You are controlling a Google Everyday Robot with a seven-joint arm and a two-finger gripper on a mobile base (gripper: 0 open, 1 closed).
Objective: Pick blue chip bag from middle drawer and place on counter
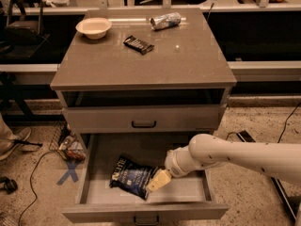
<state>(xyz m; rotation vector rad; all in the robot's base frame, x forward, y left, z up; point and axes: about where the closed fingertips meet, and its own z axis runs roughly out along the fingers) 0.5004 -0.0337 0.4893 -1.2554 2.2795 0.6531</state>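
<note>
Lab-type room, speckled floor w/ loose cables and a blue tape X (pixel 70 173) left of the cabinet. The counter (pixel 188 65) is the cabinet's grey-brown top. On it: a pale bowl (pixel 93 27) near the back left corner, a silvery can (pixel 165 20) lying on its side near the back edge, right of centre, and a flat black wrapper (pixel 138 44) between them, a bit further fwd. The front half of the top is bare.

Below the front edge, the upper drawer (pixel 144 124) is shut. The one under it, the open drawer (pixel 146 212), is pulled well out.

The blue chip bag (pixel 130 175) lies flat on that drawer's floor, left of centre. Its long axis runs from back left to front right, i.e. slanted across the drawer.

The white arm (pixel 235 157) comes in from the right over the drawer's right wall. The gripper (pixel 159 180) points down and left, its tip at the bag's front right end. Touching or just above the foil: can't tell. Apart or together: can't tell either.

Key relation: the bag lies left of the gripper and slightly back, so the gripper meets it end-on, more or less along the long axis. The grasp is probably not made yet. The counter's bare front right corner looks the nearest drop spot.
</note>
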